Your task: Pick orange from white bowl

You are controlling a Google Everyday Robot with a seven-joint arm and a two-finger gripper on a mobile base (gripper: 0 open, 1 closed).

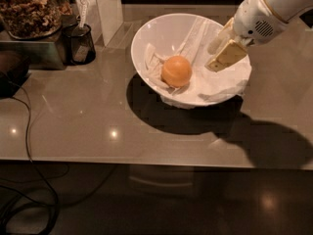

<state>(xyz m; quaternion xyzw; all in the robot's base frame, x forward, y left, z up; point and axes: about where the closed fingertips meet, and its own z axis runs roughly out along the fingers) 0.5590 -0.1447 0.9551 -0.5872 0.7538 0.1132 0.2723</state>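
Observation:
The orange [176, 71] lies in the white bowl [142, 35] on crumpled white paper, a little left of the bowl's middle. The bowl stands tilted on the grey counter. My gripper [212, 58] hangs over the right half of the bowl, to the right of the orange and apart from it. Its two pale fingers [227, 56] point down and left toward the orange, with a gap between them and nothing held. The white arm reaches in from the upper right.
A dark mesh cup [80, 44] stands at the left rear beside a glass jar of nuts [28, 9]. A white upright box [108, 9] is behind the bowl's left. A black cable [24, 131] runs over the counter's left side. The counter's front edge [146, 161] is near.

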